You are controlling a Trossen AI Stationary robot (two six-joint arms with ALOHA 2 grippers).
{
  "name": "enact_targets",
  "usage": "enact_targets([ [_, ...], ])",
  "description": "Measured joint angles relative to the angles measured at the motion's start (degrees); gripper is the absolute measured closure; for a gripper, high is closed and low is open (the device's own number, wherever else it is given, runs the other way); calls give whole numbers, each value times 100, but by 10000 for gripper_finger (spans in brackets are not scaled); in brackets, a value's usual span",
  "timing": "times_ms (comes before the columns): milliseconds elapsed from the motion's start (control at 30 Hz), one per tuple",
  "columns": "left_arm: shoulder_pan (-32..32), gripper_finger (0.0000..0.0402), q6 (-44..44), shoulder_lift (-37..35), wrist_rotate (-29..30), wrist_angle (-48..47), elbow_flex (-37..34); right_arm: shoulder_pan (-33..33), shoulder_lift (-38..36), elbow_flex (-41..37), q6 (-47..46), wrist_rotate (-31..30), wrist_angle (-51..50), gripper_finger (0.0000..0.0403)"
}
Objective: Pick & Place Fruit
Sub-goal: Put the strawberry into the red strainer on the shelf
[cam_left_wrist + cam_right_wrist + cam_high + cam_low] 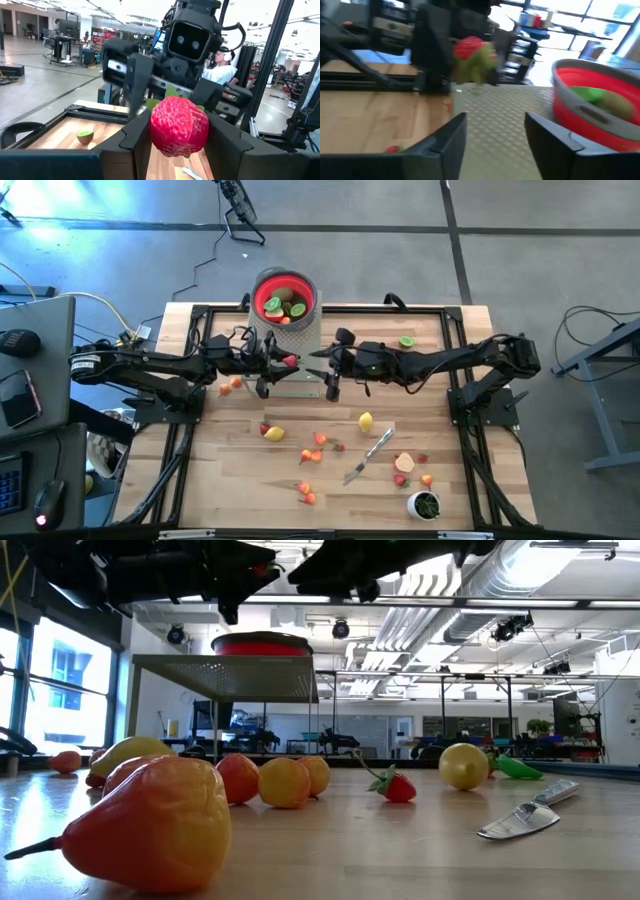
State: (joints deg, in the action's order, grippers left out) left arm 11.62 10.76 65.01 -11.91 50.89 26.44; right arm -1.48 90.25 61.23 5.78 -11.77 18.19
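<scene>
While the left gripper (177,150) held a small red toy strawberry with green leaves (179,126) clamped between its fingers (131,137), the right gripper (495,132) stood facing it with its fingers spread and empty. Both hung above the wooden counter (250,480), near the grey perforated metal stand (505,125) that carried the red round bowl with a grey rim (284,299). The strawberry was in the air above the front part of this stand, and the bowl already had green and tan pieces inside.

To do this step well, I think the left arm had to lift the fruit over the rim before opening, and release it low, so it would not bounce out. The right arm should keep away from its path. Many other small fruit pieces (274,433) lay on the counter beside a silver knife (368,456).
</scene>
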Motion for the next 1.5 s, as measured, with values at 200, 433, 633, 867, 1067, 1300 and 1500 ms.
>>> enact_targets([
  [200,2,254,-30,-2,524,0,0,-4,-409,0,-12,-463,-553,170],
  [433,133,254,-373,-4,974,-251,317,-2,-543,1,4,-631,-847,175],
  [633,641,254,-302,-4,1014,-1805,1025,-7,-543,0,46,-631,-952,183],
  [867,1234,254,-365,-2,1016,-3347,1873,-87,-543,0,48,-630,-1130,184],
  [1067,1590,254,-452,-2,2046,-4871,2466,-252,-543,1,48,-631,-1204,184],
  [1300,1833,254,-452,-2,2908,-5307,2562,-441,-543,0,48,-629,-1206,184],
  [1500,1840,254,-452,-2,2908,-5324,2560,-546,-543,1,48,-612,-1206,184],
])
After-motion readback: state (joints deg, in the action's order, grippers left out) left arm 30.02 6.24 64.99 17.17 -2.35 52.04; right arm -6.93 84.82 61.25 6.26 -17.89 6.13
